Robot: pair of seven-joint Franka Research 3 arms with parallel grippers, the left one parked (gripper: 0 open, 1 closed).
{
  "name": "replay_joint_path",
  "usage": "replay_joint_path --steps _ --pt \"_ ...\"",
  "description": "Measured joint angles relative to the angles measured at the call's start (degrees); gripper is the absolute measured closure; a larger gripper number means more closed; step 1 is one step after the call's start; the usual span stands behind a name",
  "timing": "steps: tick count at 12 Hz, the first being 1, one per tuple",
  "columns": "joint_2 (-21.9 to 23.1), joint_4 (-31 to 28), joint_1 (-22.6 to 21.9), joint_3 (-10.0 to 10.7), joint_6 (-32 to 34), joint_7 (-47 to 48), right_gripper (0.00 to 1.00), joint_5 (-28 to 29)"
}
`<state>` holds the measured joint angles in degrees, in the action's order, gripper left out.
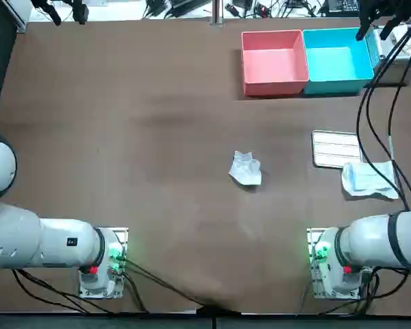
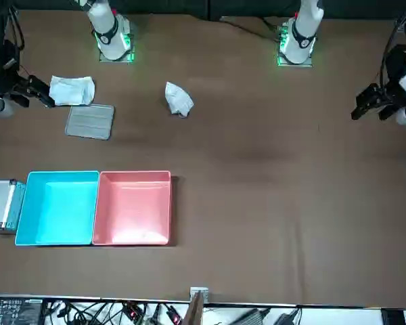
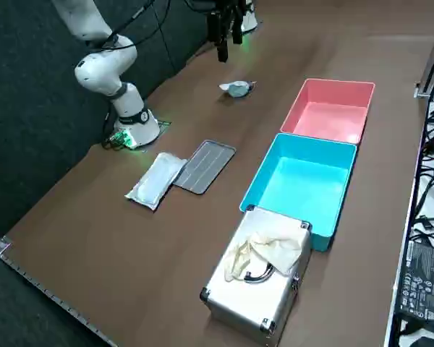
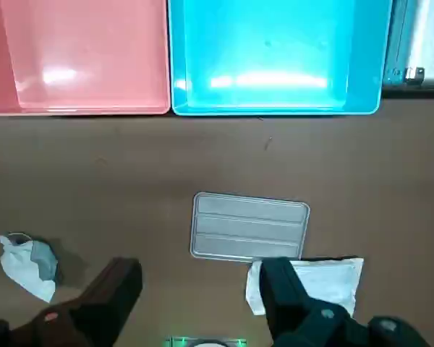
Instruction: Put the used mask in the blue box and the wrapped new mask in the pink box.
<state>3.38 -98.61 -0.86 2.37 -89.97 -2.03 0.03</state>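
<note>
The brown table (image 1: 123,137) carries six loose things, and a seventh is laid on top of one of them. The largest are two open boxes, set side by side with their walls touching near the far edge, toward the far right corner. One pink box (image 1: 275,88) is placed on the inner side and one blue box (image 1: 335,86) on the side of the right edge. One metal case (image 3: 239,307) is stood against the blue box's outer wall at the table's right edge, and one crumpled cream cloth (image 3: 264,249) is laid on its lid. One grey ribbed tray (image 1: 335,149) is laid flat near the right edge, between the boxes and the near edge.

Two masks are counted, both on the bare table and outside the boxes. One wrapped new mask (image 1: 368,179) — a flat white packet — is laid at the tray's near corner, touching it, so that the tray is placed between this mask and both boxes. One used mask (image 1: 246,169), crumpled into a white lump, is found about the middle of the table, well apart from everything else. Of the two boxes the pink one is set nearer to it, with the blue one beyond.

The right gripper (image 4: 201,278) is held well above the table near its right edge, over the tray and the wrapped mask. Its two fingers are spread wide and nothing is held between them.
</note>
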Motion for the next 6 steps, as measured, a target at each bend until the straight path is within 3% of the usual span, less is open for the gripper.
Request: replay_joint_path --steps 6 --pt "-1.24 0.53 0.0 0.0 0.02 0.01 0.0 0.01"
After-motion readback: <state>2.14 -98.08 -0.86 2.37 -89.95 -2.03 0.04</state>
